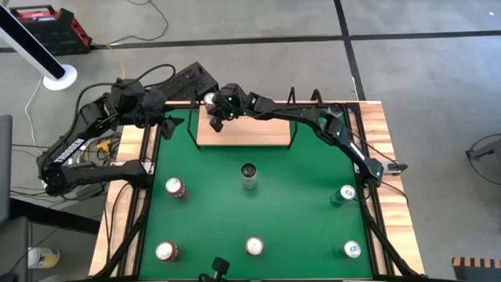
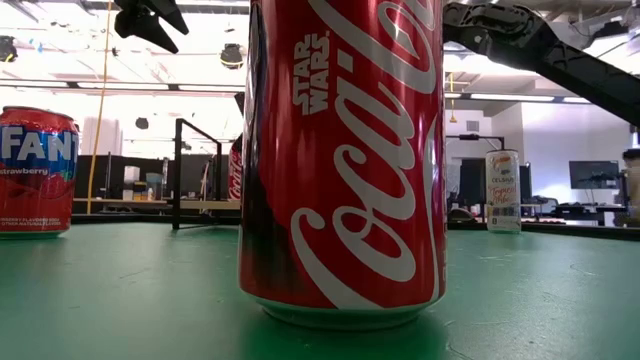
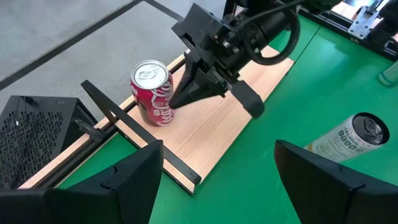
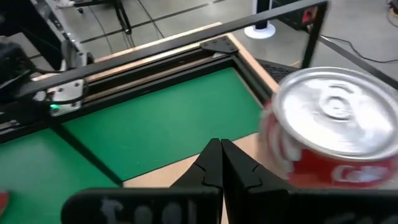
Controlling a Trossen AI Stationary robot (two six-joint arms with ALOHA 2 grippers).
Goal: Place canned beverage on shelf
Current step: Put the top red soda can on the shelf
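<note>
coke can (image 3: 153, 92) stands on shelf (image 3: 217, 124), half-hidden beside pressed-together right pincer (image 3: 176, 101).

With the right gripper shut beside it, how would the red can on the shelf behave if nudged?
The red can stands upright on the smooth shelf, so a low nudge would probably slide it, while a high one may tip it. Once on its side its round body would likely roll. The shut right gripper sits close against it, so even a small sideways move could shift it.

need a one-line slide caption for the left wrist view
Right gripper, shut, beside the red can standing on the shelf.
</note>
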